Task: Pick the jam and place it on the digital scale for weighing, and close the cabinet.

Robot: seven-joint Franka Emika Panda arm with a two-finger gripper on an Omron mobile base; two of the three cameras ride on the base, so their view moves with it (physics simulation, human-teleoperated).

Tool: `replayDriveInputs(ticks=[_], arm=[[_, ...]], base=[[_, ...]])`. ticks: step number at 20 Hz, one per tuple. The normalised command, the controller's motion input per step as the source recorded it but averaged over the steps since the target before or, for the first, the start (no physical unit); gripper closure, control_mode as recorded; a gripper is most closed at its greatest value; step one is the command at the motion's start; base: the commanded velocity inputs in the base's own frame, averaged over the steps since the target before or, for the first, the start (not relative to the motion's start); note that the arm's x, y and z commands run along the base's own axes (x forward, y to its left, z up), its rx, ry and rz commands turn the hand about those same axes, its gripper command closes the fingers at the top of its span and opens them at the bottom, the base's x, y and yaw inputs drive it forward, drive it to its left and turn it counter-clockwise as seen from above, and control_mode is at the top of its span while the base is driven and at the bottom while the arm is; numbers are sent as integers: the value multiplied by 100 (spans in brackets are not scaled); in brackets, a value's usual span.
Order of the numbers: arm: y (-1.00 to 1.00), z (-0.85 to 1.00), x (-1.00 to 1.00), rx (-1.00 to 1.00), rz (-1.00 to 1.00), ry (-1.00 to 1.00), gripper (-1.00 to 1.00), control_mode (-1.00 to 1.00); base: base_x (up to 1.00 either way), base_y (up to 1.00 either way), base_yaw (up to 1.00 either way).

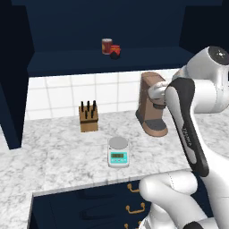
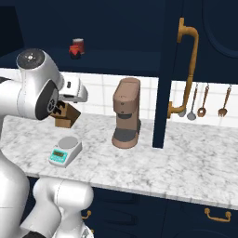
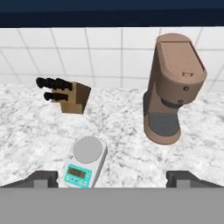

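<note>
The marble counter (image 1: 53, 156) is being occupied at centre frame by the digital scale (image 1: 118, 152) — the jam (image 1: 116, 51) is being kept upper centre in the cabinet (image 1: 67, 62), and the gripper (image 3: 112, 178) is being held spread, empty.

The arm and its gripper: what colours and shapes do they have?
The arm has glossy white rounded shells with black bands along its links and a dark grey round cap on one joint. The gripper shows two small dark grey, blocky fingertips.

Base views flank arm; hand view nearer; all share digital scale (image 1: 118, 152).
</note>
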Motion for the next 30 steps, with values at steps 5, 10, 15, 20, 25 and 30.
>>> replayDriveInputs(ticks=[5,10,15,20,25,30], arm=[[11,59,-6,9,0,-11,-100,-100],[25,41,1,8,0,-21,-100,-100],[47,29,29,10,1,-13,-100,-100],[8,41,16,3,1,-15,-100,-100],[0,26,5,-18,0,-17,-100,-100],[1,14,11,-17,0,-2,-100,-100]], base=[[0,0,0],[0,0,0],[0,0,0],[0,0,0],[0,0,0],[0,0,0]])
